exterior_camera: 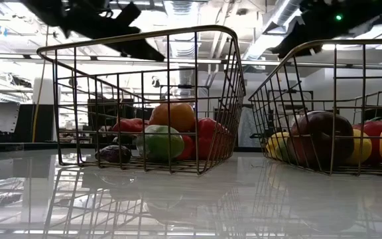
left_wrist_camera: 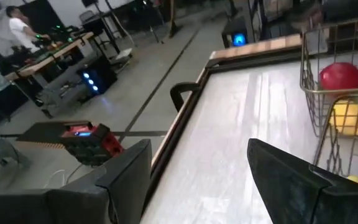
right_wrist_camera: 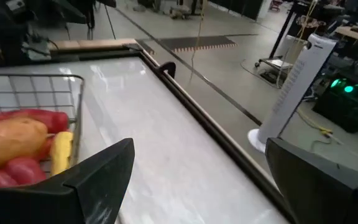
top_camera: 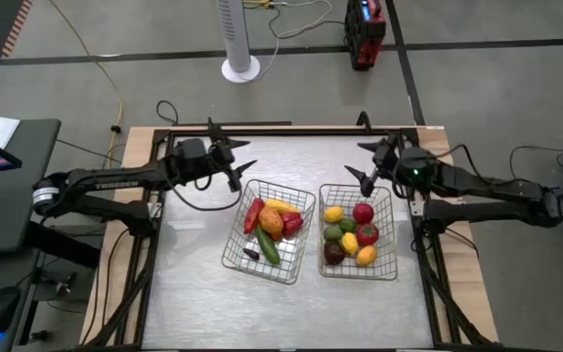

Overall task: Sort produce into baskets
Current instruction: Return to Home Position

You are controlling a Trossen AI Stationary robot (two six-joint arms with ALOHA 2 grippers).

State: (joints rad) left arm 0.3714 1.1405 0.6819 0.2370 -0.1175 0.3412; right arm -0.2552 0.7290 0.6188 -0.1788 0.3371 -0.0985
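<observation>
The high view alone shows both baskets whole: left basket (top_camera: 234,244) holds long red, orange, green produce (top_camera: 270,223); right basket (top_camera: 392,240) round pieces (top_camera: 364,213); left gripper (top_camera: 244,166) and right gripper (top_camera: 364,168) hang released beyond them.

You've got even overhead light here, so the table (top_camera: 203,293) comes out bright and a bit washed, with soft streaks of sheen in both wrist views and only faint shadows under the baskets (top_camera: 231,256). In the low view you're staring right into the ceiling lights (exterior_camera: 178,8), so the arms (exterior_camera: 91,20) overhead go to plain black shapes, and the glossy top mirrors the basket wires and lamps. The floor (top_camera: 506,98) around it sits dimmer.
</observation>
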